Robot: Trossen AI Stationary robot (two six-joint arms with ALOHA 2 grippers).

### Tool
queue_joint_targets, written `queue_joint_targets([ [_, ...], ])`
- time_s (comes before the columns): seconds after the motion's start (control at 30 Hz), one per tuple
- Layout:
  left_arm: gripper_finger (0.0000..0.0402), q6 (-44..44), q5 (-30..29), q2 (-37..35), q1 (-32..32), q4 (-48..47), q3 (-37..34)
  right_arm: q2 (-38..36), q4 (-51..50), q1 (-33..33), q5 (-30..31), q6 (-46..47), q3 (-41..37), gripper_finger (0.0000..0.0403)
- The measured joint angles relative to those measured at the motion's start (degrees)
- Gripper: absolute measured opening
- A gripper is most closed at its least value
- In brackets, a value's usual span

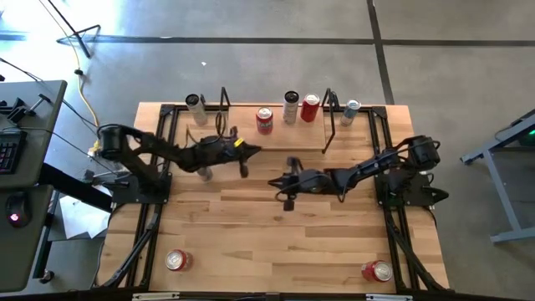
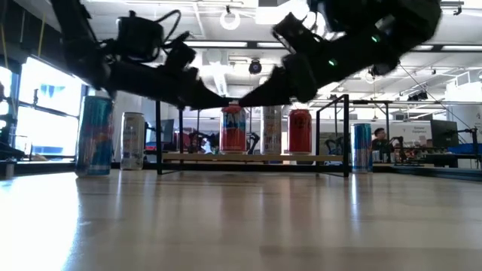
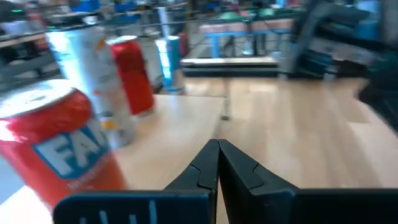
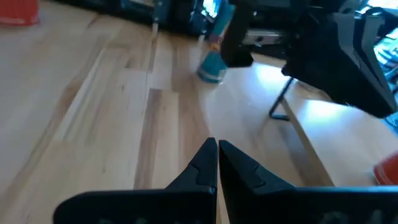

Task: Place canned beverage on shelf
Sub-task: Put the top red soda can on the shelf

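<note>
The shelf (image 1: 284, 138) is a low light-wood plank with black rod frames, at the table's far side. Three cans stand upright on their bases on it: a red can (image 1: 264, 119), a white one (image 1: 290, 107) and another red one (image 1: 310, 107). My left gripper (image 1: 253, 150) hovers shut over the plank's near edge, just in front of the first red can (image 3: 56, 149), and holds nothing. My right gripper (image 1: 272, 181) hovers shut and holds nothing over the table in front of the shelf. The two tips stand close together in the low view, the left gripper (image 2: 226, 102) beside the right gripper (image 2: 242, 100).
A silver can (image 1: 195, 104) stands left of the shelf and a blue-grey can (image 1: 351, 110) right of it. A tall blue can (image 2: 94, 135) stands at the left. Two red cans (image 1: 176, 260) (image 1: 378, 270) stand near the table's near corners. Bare tabletop lies between them.
</note>
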Motion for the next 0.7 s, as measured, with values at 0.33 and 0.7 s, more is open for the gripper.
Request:
queue_joint_targets([
  [0.33, 0.0, -1.98, -7.71, 2.55, 5.32, -3.46, 6.53, -4.51, 15.71, 1.3, 3.51, 5.13, -14.22, 0.0],
  [0.7, 0.0, -3.25, -13.17, -1.21, 5.36, -11.97, 7.82, -7.32, 15.58, 3.04, 4.72, 4.04, -14.63, 0.0],
])
